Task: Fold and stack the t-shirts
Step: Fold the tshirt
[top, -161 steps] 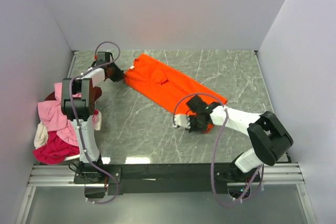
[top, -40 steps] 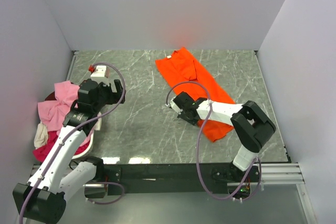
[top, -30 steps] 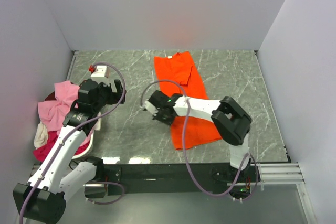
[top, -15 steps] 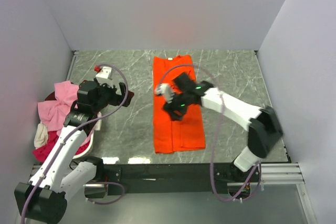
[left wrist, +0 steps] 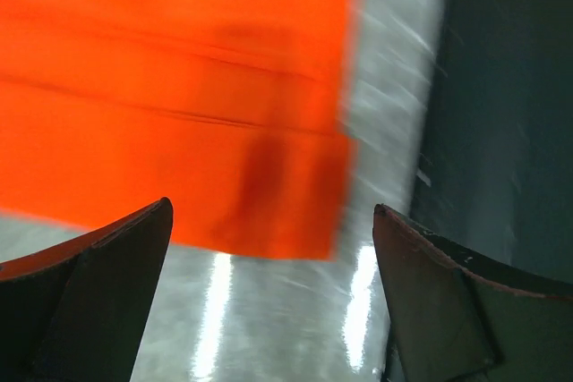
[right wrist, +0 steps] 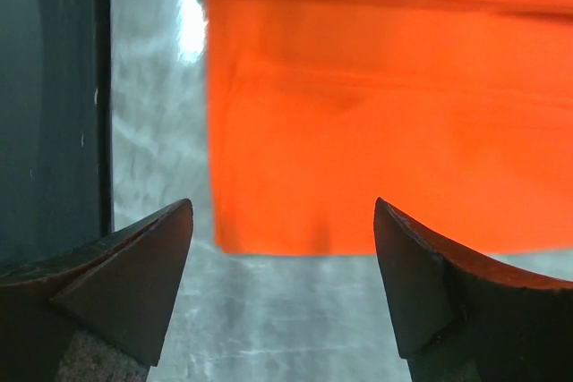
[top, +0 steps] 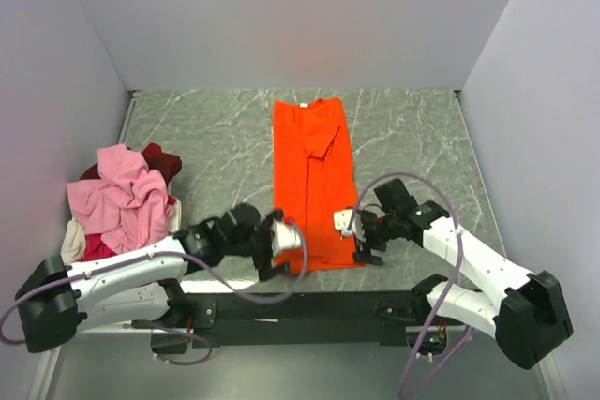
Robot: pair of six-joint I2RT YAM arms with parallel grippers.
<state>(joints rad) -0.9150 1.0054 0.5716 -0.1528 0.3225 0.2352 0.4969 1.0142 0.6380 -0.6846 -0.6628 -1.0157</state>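
The orange t-shirt [top: 314,185] lies flat in the middle of the marble table [top: 216,138]. It is folded lengthwise into a narrow strip, with the collar at the far end and the hem at the near edge. The remaining pink, magenta and cream t-shirts [top: 122,199] sit heaped at the table's left edge, well apart from it.

Both claws flank the hem. The left gripper [top: 279,245] hangs over the near-left corner and the right gripper [top: 359,236] over the near-right corner. Each has its jaws spread wide and holds nothing, and in each wrist view the cloth shows beneath, in the gap between the fingers.

The step in hand appears to be a crosswise fold, hem toward collar. To do it well, both claws should come down together and pinch every layer right at the corners. They should keep the hem taut and level on the way up the strip, then lay it square so the side edges line up.

The left arm stretches low along the table's near edge from its base, wrist turned toward the shirt. The right arm is bent at the elbow and reaches inward from the right.
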